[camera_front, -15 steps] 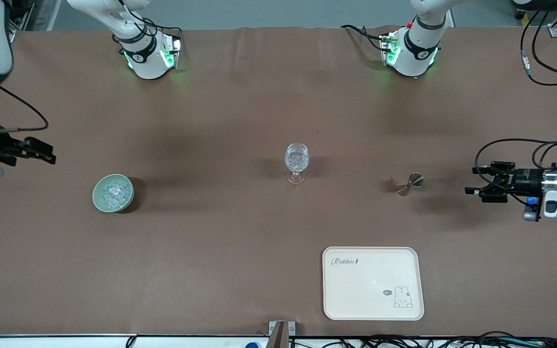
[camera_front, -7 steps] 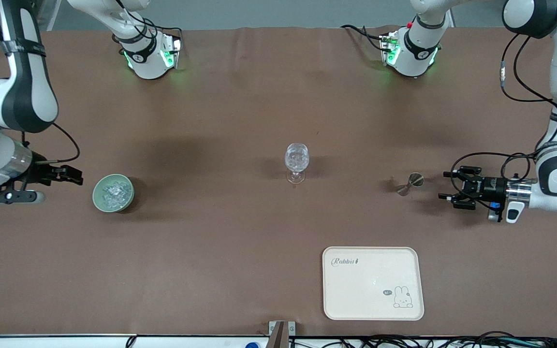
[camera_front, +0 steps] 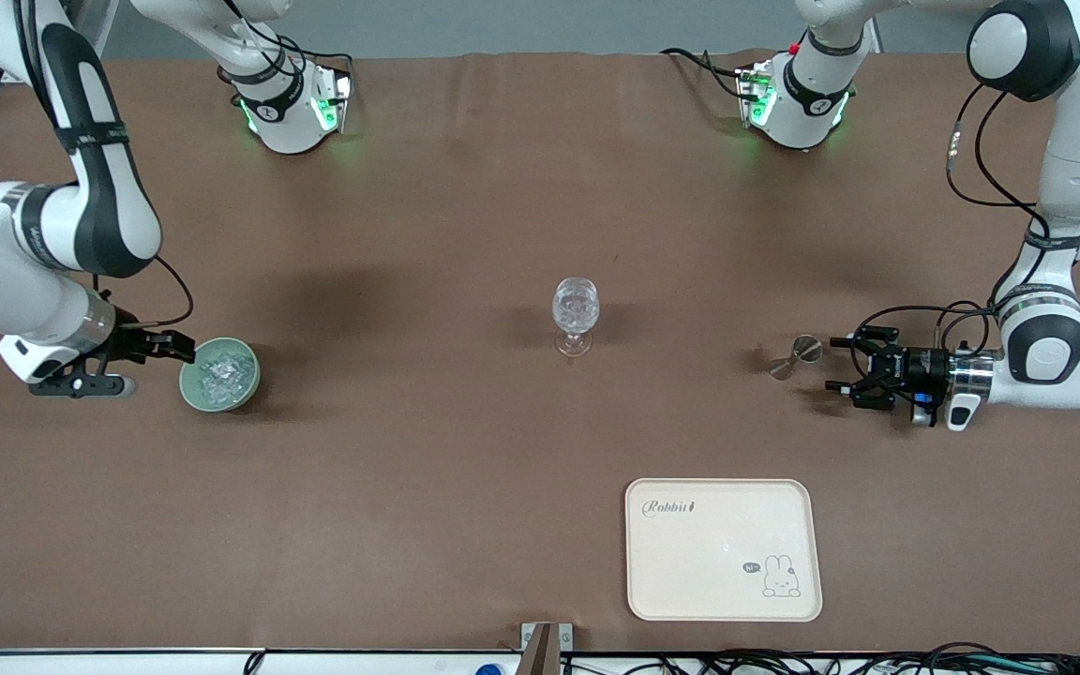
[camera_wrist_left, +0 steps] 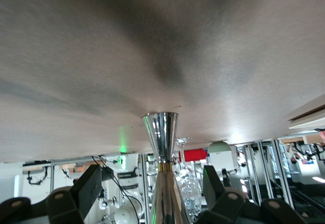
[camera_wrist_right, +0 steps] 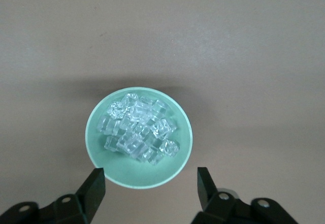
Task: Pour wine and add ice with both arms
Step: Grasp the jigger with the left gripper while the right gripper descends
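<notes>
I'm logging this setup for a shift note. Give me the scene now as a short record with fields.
ice: piled in the green bowl, toward the right arm's end
right gripper: jaws open, beside the bowl
left gripper: jaws open, beside the metal measuring cup
wine glass: upright, mid-table
tray: nearer the front camera than the measuring cup

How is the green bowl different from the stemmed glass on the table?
The green bowl is low, wide and opaque; the stemmed glass is tall, narrow and clear. The bowl sits toward the right arm's end of the table, the glass near the middle. The bowl holds a heap of ice. Both stand upright, untouched by any gripper.
</notes>
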Controlling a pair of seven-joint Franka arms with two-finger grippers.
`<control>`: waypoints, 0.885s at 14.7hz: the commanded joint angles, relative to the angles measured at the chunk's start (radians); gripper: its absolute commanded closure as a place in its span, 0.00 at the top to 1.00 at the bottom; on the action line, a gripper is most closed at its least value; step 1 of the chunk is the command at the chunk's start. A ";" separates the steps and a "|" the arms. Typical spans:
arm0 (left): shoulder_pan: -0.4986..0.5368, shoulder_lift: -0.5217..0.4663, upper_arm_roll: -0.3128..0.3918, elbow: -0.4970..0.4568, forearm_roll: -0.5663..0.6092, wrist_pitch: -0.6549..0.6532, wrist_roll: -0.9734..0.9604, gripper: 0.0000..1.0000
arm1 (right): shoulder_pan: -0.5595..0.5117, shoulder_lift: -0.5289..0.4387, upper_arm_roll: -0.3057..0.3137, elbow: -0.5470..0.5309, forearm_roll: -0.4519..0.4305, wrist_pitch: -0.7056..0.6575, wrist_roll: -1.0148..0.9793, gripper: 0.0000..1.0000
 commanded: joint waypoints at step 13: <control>-0.046 -0.012 -0.004 -0.083 -0.115 0.031 -0.016 0.70 | 0.034 0.099 0.008 -0.069 0.015 0.132 0.008 0.58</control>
